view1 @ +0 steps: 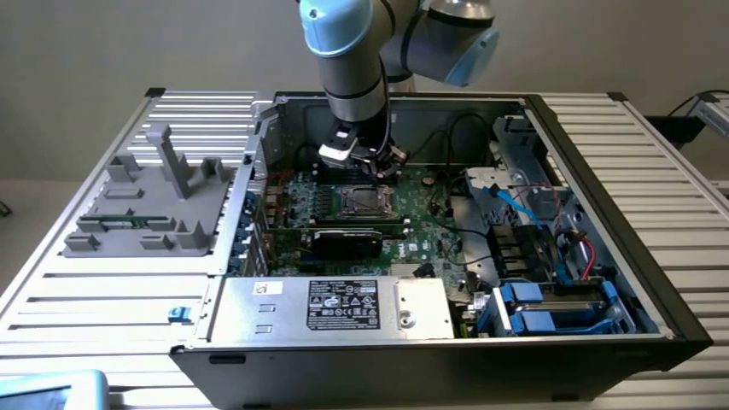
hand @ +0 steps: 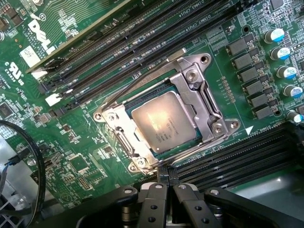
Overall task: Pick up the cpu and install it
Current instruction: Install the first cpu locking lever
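The cpu (hand: 164, 124), a square chip with a shiny silver-grey top, lies flat inside the metal-framed socket (hand: 199, 90) on the green motherboard. My gripper (hand: 167, 176) hovers just off one edge of the socket, its black fingers (hand: 154, 199) pressed together with nothing between them. In the exterior view the gripper (view1: 362, 166) hangs inside the open computer case, just behind and above the cpu (view1: 364, 202) in its socket.
Black memory slots (hand: 118, 52) run on both sides of the socket, and a row of capacitors (hand: 280, 52) stands nearby. A black card (view1: 347, 239), a power supply (view1: 330, 306) and cabled drive bays (view1: 535, 256) crowd the case. A grey fixture (view1: 148, 201) sits on the exterior view's left.
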Tool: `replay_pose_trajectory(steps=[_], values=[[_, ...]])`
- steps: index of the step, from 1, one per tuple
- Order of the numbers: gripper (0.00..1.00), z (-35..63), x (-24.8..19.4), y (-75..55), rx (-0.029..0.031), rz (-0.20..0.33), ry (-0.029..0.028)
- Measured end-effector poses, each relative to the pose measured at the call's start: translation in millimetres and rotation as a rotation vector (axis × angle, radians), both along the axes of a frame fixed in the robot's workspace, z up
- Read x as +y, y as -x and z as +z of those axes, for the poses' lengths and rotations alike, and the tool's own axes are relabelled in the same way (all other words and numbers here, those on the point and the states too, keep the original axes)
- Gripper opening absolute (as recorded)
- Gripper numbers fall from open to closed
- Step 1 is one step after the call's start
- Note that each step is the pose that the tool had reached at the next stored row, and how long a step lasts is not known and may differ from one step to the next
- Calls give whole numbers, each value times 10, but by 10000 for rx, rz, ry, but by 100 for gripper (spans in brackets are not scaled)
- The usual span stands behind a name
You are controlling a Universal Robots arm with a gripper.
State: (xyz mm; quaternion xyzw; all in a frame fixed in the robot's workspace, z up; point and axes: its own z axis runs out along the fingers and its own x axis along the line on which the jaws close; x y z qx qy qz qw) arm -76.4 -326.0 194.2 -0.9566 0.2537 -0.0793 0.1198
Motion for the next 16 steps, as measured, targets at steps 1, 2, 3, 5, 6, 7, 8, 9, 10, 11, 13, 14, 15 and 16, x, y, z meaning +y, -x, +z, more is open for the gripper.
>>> replay_pose_trajectory(steps=[1, 2, 3, 5, 6, 7, 8, 9, 10, 11, 13, 14, 15, 16], values=[[11, 3, 0, 0, -1, 0, -3], [11, 9, 0, 0, 0, 0, -2], [11, 20, 0, 1, 0, 0, 1], [11, 51, 0, 2, 1, -1, -1], [11, 69, 0, 2, 0, -1, -2], [11, 91, 0, 2, 1, -1, 0], [11, 116, 0, 2, 1, 0, -1], [11, 143, 0, 2, 1, -1, -1], [11, 173, 0, 3, 7, -1, -1], [11, 201, 0, 4, 18, -2, 1], [11, 244, 0, 4, 50, -2, 4], [11, 260, 0, 4, 72, -1, 9], [11, 274, 0, 5, 94, -2, 16], [11, 284, 0, 6, 118, -1, 29]])
